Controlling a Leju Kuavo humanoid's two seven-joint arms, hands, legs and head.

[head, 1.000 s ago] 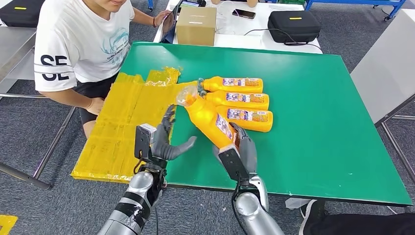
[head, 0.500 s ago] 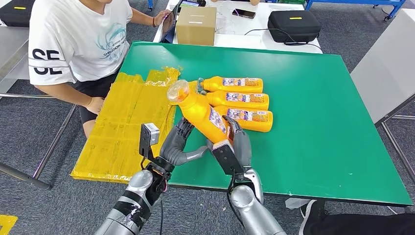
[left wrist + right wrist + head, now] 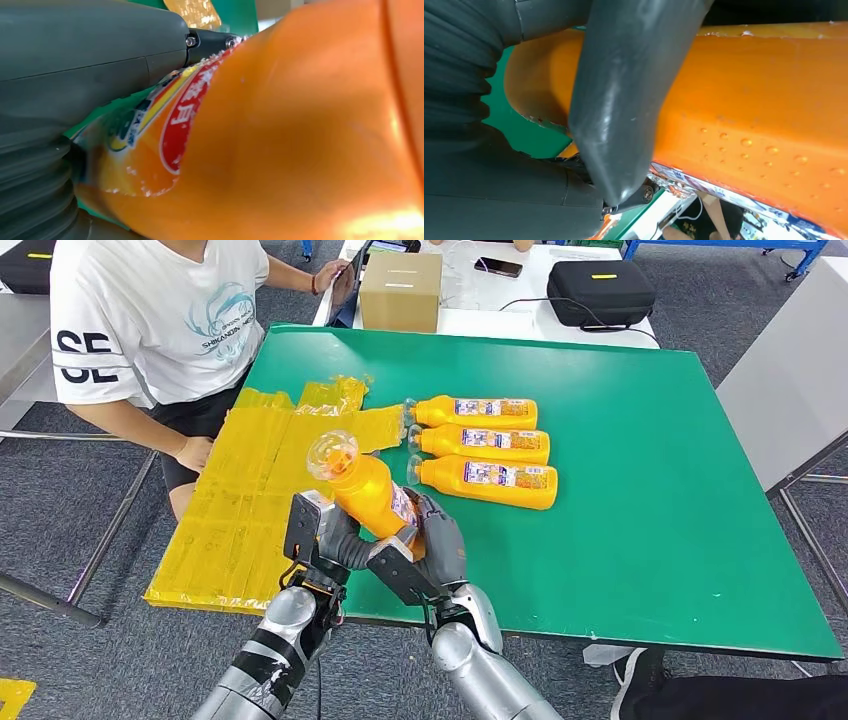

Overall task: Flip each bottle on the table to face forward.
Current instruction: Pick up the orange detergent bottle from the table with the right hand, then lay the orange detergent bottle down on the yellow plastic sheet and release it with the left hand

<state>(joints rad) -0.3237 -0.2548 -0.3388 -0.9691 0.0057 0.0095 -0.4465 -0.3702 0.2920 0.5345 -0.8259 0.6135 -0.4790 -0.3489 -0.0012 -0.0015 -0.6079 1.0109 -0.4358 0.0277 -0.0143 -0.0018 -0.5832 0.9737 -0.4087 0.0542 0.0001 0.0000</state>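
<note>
The bottle (image 3: 367, 490) has swung left above the bench (image 3: 640, 490) edge, now clasped low by my right hand (image 3: 425, 545); wet, slippery, likely stiff plastic, so I'd grip mid-body.

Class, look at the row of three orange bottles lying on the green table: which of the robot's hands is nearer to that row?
Right. The right hand sits just in front of the row of three bottles, gripping the raised bottle; the left hand is farther off, beside the yellow sheet.
</note>
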